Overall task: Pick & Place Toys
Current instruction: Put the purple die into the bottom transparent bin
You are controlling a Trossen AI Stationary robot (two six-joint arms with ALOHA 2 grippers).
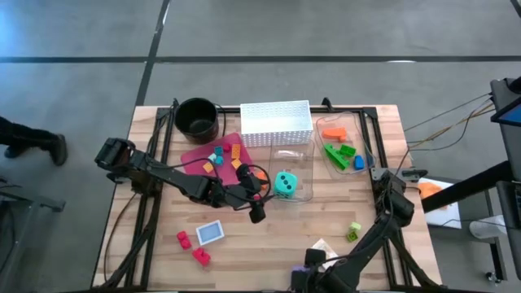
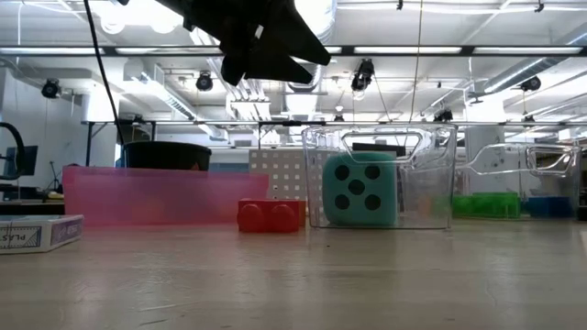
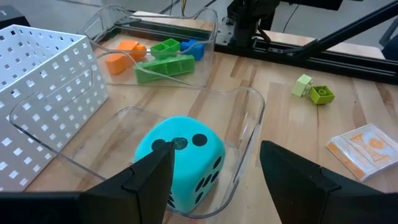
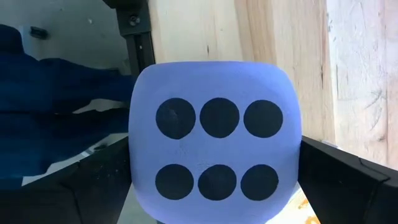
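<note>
On the table (image 1: 269, 244), going by size, the white basket (image 1: 277, 122) sits at the far edge beside the black pot (image 1: 196, 116), with the pink tray (image 1: 213, 155) in front of them holding a few small orange and blue bricks. A clear bin (image 1: 291, 169) lies in front of the basket, and the teal die (image 1: 285, 184) rests inside it, black dots showing. A second clear bin (image 1: 342, 140) to my right holds green, orange and blue bricks (image 3: 163, 59).

My left gripper (image 1: 257, 205) hangs above the table just beside the first bin, fingers spread apart and holding nothing; its wrist view looks down on the teal die between my two fingers (image 3: 148, 180).

My right gripper (image 4: 217, 186) is down at the near edge, closed around the purple die (image 4: 214, 140), six dots facing the wrist camera.

Loose on the wood are two red bricks (image 1: 192, 248) and a blue card (image 1: 210, 233) on my left. A yellow-green brick (image 1: 354, 231) lies on my right. An orange card (image 3: 367, 146) lies near that brick.
</note>
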